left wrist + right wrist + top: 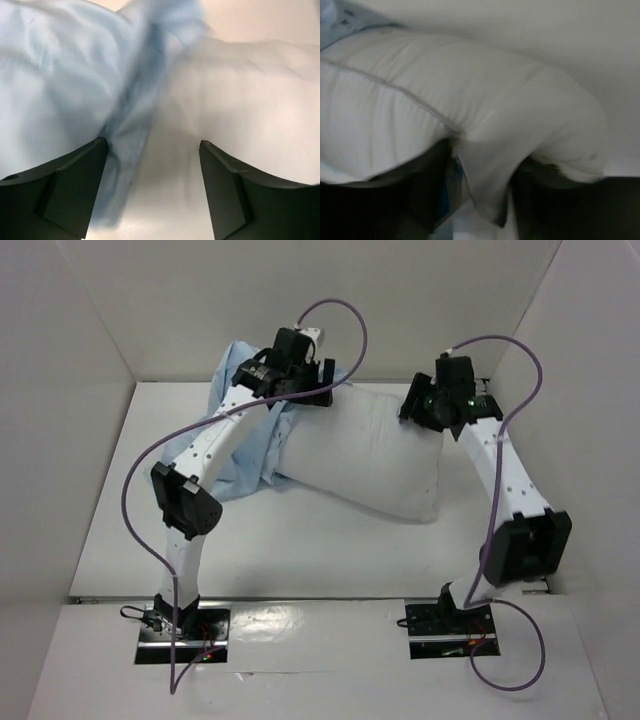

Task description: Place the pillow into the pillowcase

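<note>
Pillow (pixel 370 455): white and stuffed, it is tilted, its far side raised off the table (pixel 330 550) towards the far wall, between the two arms. Its left end touches the pillowcase, and most of its body is bare and outside the cloth.
Pillowcase (pixel 252 462): light blue and wrinkled, it is bunched at the pillow's left end and partly under the left arm. One fold rises towards the far wall. In the left wrist view its edge runs down beside the white pillow.
Left arm (pixel 205 445): reaches forward across the pillowcase, with its wrist above the seam where cloth and pillow meet.
Right arm (pixel 500 465): bends in from the right, with its wrist at the pillow's far right corner.
Left gripper (pixel 152 145): released, with the jaws wide apart. It hovers over the pillowcase edge and the pillow and has nothing clamped between the jaws.
Right gripper (pixel 482 170): the jaws are partly apart, with a fold of the pillow's corner between them. The view is blurred, so I cannot tell whether they pinch it.
Blue patch (pixel 446 192): small, at the pillow's edge beside one finger, and too blurred to read.
</note>
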